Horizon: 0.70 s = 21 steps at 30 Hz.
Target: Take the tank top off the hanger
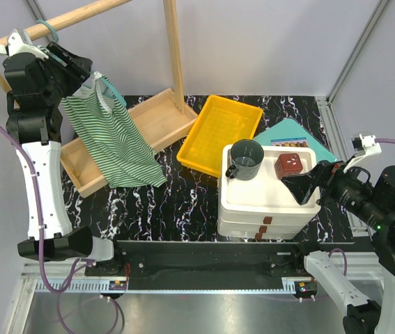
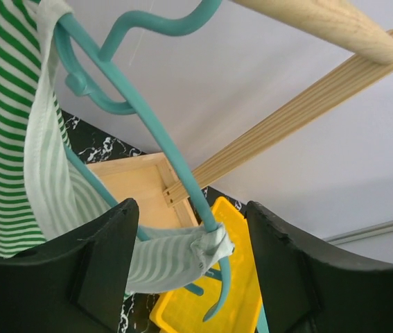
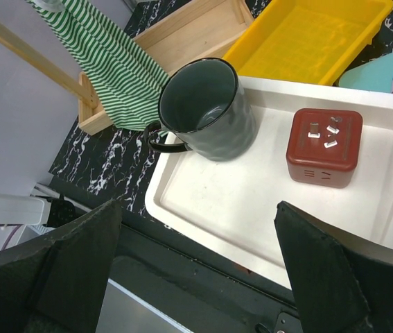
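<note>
A soft striped tank top drapes from a thin, curved plastic hanger. The left gripper and right gripper hold their jaws apart.

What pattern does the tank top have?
The tank top has thin green-and-white stripes, clearest in the left wrist view.
</note>
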### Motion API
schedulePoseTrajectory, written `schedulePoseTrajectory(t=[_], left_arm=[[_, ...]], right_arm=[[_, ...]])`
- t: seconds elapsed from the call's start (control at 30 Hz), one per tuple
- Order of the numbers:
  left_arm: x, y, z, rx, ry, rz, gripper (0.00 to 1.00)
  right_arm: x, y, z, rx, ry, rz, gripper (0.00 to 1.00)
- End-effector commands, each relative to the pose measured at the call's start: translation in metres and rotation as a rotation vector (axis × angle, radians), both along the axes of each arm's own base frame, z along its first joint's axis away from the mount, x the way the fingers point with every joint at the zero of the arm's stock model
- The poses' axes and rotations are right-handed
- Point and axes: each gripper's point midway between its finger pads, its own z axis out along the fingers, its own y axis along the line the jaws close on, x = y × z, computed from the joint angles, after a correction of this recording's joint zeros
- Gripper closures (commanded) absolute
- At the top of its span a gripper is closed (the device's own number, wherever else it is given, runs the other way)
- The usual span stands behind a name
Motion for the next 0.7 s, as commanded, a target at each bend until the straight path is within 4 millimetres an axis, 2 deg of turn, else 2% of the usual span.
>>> schedulePoseTrajectory(t=[0.0,0.3,0.67], left_arm=[[0.01,-0.005,0.023,-0.029,-0.098,-0.032,0.36],[0.019,0.0,0.012,-0.064,-0.078,-0.001,0.4],[0.031,0.001,0.002,-0.083,-0.081,0.0,0.62]], right_arm=[[-0.006,0.0,0.013,-0.007,-0.056,0.018,0.0],[-0.011,-0.002,0.019,-0.012,-0.082,0.016,0.0],[-0.017,-0.003,0.024,0.002,-0.105,0.016,0.0]])
